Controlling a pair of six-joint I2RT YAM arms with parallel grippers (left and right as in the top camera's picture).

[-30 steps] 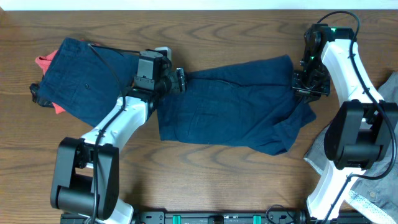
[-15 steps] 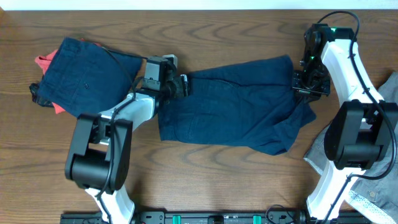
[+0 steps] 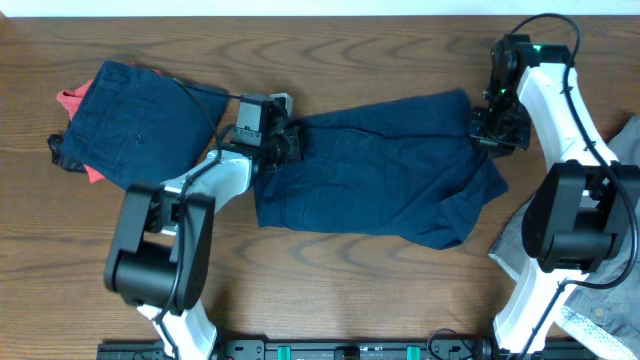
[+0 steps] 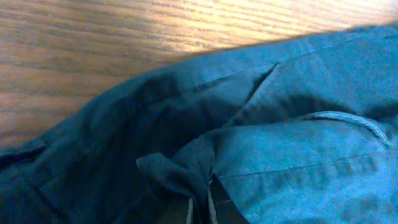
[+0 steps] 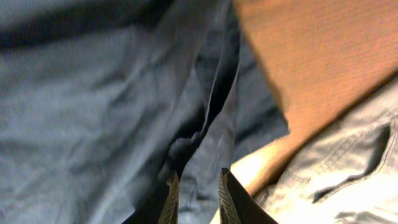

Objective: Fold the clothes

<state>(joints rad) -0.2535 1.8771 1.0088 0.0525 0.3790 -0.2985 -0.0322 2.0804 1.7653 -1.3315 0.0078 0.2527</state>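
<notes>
Navy blue shorts (image 3: 380, 170) lie spread across the middle of the table. My left gripper (image 3: 293, 142) sits at their upper left corner. In the left wrist view its jaws (image 4: 200, 202) are shut on a bunched fold of the navy cloth (image 4: 280, 149). At the upper right corner, my right gripper (image 3: 488, 135) hovers over the shorts' edge. The right wrist view shows navy cloth (image 5: 112, 93) lying below that gripper's empty fingers (image 5: 194, 196). Another navy garment (image 3: 140, 125) lies folded at the far left on a coral-red one (image 3: 72, 100).
A light grey garment (image 3: 622, 205) lies crumpled at the right table edge, beside the right arm's base; it also shows in the right wrist view (image 5: 348, 168). Bare wooden table (image 3: 350, 50) runs along the back and front.
My left gripper slid a little right onto the shorts' upper left corner and closed on the cloth. The right gripper stayed empty and barely moved.
</notes>
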